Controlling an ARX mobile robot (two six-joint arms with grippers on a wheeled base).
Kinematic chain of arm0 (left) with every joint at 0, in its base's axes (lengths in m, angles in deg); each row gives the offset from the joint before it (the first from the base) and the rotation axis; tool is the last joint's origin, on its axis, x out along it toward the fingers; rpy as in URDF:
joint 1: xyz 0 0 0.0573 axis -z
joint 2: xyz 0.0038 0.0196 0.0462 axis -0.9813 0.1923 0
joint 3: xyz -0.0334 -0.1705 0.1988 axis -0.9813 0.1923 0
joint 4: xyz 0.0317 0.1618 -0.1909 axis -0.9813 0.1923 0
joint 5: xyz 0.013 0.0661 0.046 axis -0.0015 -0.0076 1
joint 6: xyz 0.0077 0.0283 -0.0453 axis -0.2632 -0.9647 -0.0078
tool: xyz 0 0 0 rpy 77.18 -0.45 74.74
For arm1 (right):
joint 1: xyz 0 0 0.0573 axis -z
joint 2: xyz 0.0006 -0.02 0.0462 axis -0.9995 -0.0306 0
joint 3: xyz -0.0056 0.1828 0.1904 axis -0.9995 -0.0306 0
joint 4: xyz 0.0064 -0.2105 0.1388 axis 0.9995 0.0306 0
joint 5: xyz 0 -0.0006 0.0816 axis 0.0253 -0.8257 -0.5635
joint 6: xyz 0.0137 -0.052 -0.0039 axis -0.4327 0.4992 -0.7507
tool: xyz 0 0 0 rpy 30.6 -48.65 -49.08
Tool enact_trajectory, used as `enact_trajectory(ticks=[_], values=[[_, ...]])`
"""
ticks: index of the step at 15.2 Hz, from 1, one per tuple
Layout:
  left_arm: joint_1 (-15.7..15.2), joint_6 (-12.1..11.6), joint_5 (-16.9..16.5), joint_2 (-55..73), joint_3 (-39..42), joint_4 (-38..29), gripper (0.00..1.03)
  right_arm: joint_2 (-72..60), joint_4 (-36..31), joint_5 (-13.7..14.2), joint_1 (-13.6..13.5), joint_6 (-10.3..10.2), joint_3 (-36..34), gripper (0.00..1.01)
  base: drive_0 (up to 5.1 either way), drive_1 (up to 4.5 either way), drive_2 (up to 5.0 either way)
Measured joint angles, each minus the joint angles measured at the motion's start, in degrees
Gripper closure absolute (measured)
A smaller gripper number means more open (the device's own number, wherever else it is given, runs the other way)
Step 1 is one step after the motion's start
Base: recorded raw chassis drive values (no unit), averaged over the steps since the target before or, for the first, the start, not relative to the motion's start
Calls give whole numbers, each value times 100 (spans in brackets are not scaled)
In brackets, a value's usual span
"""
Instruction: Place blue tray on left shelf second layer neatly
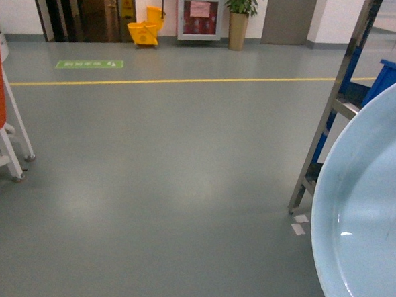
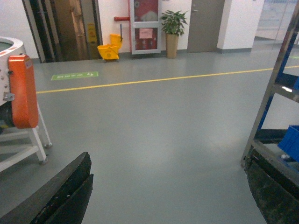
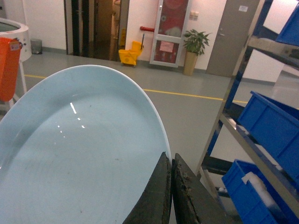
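The right gripper [image 3: 171, 196] is pinching the rim of the blue tray [image 3: 79, 154], its two dark fingers [image 3: 156, 198] pressed together with the edge seemingly caught between them. The tray is being held off the grey floor [image 1: 169, 187], just beside the steel shelf [image 1: 334, 116], not on any of its layers. In the head view the tray's pale disc [image 1: 372, 213] is filling the lower right corner, partly covering the shelf's post. Blue crates [image 3: 273, 128] are sitting on the shelf layers to the tray's right.

The left gripper [image 2: 163, 196] is hanging spread apart over bare floor, its dark fingers [image 2: 65, 193] wide and gripping nothing. Far beyond the shelf, a yellow mop bucket [image 1: 146, 31] and potted plant [image 1: 240, 13] are standing against the wall.
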Motion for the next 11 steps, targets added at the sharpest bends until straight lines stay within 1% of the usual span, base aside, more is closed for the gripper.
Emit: enact_trajectory(ticks=[7,9,11], values=[[4,0,0,0,0,-2,5,0,-2,0,0,0,0,99,-3,420,-425],[4,2,7,0,0,-2,5,-2,-7,0,0,0,2,99,-87,336,-510],[0,2,9,0,0,9,5,-7,7,0,0,0,2,99,-190,232,-613]])
